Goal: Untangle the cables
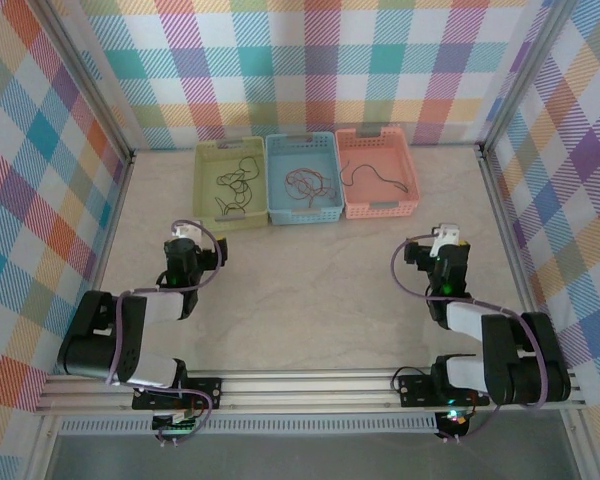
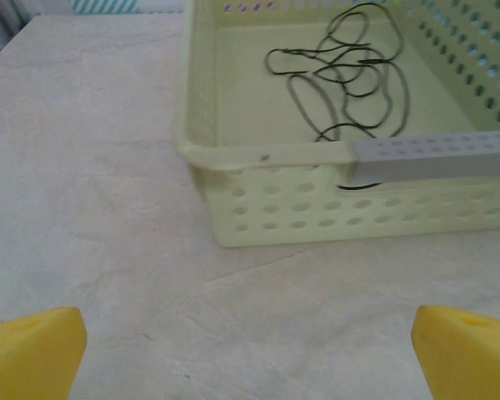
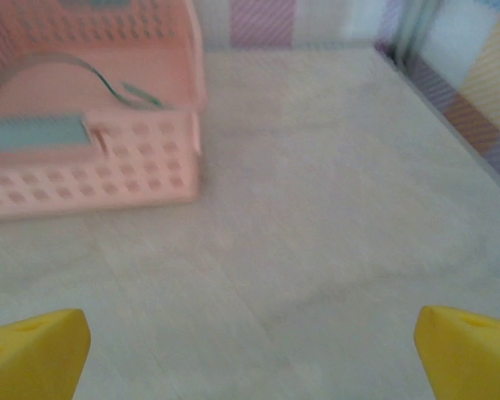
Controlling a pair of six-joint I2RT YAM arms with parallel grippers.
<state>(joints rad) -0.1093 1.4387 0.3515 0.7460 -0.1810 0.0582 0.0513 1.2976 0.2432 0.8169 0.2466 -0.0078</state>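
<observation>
The cables lie in three baskets at the back of the table. Black loops (image 1: 235,185) (image 2: 350,75) are in the pale yellow basket (image 1: 208,190) (image 2: 267,157). A reddish tangle (image 1: 305,182) is in the blue basket (image 1: 277,185). One thin dark cable (image 1: 378,172) (image 3: 142,96) is in the pink basket (image 1: 412,175) (image 3: 108,179). My left gripper (image 1: 187,232) (image 2: 250,350) is open over bare table, short of the yellow basket's near left corner. My right gripper (image 1: 446,238) (image 3: 250,350) is open too, near and to the right of the pink basket. Nothing is between either pair of yellow fingertips (image 2: 33,350) (image 3: 33,350).
Checked walls with metal frame posts (image 1: 495,190) close the table on three sides. The three baskets stand side by side against the back wall. Bare tabletop (image 1: 310,280) stretches between the baskets and the arms' bases.
</observation>
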